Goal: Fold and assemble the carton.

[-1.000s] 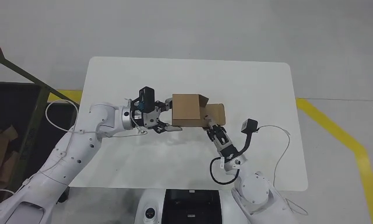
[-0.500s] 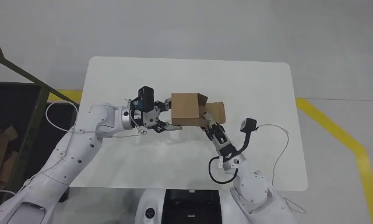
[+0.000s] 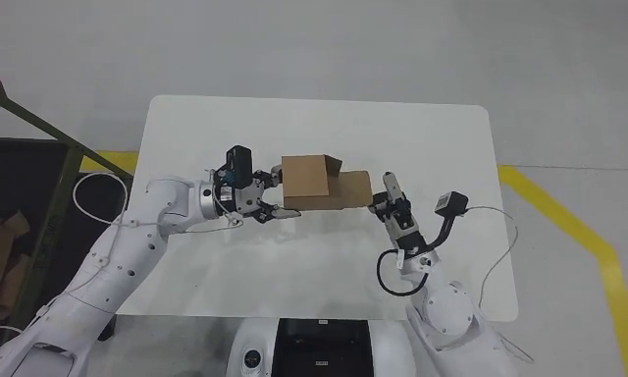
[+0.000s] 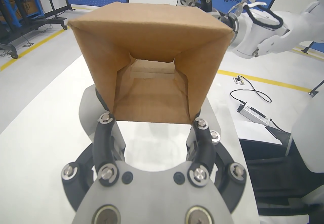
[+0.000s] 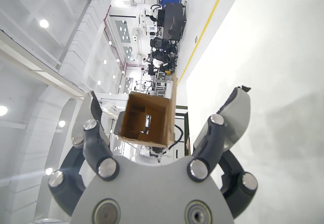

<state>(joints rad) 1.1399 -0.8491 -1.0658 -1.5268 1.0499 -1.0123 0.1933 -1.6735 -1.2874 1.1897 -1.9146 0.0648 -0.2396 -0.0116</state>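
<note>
— Two ends open on that carton; where do you have it?
— I hold it in the air over the worktop, lying on its side. My left gripper is spread wide and clamped across the near end, a finger against each side.
— And the right?
— My right gripper is wide open, nothing in it, just beyond the far end, apart from the flap that sticks out there.
— So the far flaps are the step, I'd say.
— I think so. I'd bring the right in square to that flap and push near its crease, so it hinges rather than buckles. I'd hold the left grip firm but no tighter; an open tube could rack under more squeeze. Slow push, watching through the tube from the left wrist view.
</note>
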